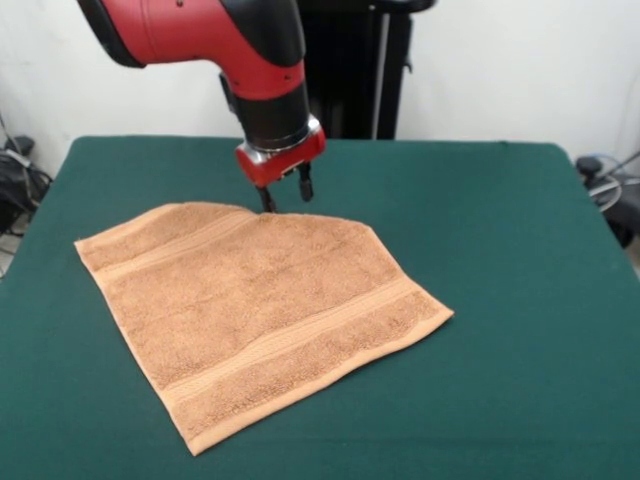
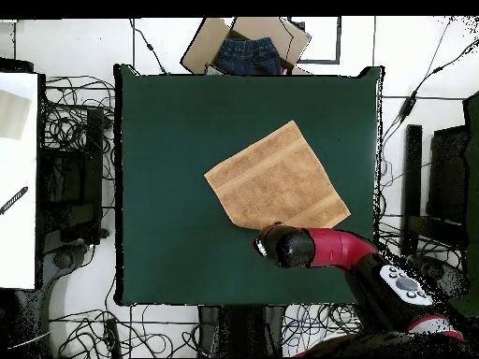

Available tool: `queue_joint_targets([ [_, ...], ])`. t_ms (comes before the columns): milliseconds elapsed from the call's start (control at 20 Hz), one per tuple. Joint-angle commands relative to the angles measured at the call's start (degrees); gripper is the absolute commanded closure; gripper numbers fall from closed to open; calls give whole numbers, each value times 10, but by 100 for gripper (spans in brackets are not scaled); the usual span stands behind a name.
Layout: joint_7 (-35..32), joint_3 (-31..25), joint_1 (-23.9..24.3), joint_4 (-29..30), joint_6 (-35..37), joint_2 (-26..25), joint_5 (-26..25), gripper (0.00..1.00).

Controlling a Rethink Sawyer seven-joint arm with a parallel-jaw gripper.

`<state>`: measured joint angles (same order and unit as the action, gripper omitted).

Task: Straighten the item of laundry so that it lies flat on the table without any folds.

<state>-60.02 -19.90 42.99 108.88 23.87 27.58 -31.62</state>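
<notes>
The orange-tan towel point(image 1: 265, 310) lies spread on the dark green table point(image 1: 520, 260), turned like a diamond, with band stripes near its left far edge and its right near edge. Its far corner is folded under. Its far edge bends at an angle close to the gripper. My gripper point(image 1: 286, 195) hangs under the red wrist at the towel's far edge, open, with its left fingertip point(image 1: 267, 203) at or just above the towel's edge. In the overhead view the towel point(image 2: 276, 178) sits right of the table's centre, and the red arm point(image 2: 318, 248) covers its edge nearest the robot and hides the gripper.
The black pedestal point(image 1: 350, 70) stands behind the table's far edge. In the overhead view, an open cardboard box with blue jeans point(image 2: 248, 51) sits off the table's top edge. Cables cover the floor at both sides point(image 2: 79, 122). A white surface point(image 2: 19, 178) lies at the left.
</notes>
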Motion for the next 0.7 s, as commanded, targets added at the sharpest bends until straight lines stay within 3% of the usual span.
queue_joint_targets([
  [50, -54, -14, -5, -52, 0, -24, 4, 0],
  [250, -69, -4, -7, -35, -6, -5, 4, 0],
  [450, -71, -3, -13, 8, 37, 67, 22, 0],
  [700, -75, -4, -21, 20, 51, 106, 31, 0],
])
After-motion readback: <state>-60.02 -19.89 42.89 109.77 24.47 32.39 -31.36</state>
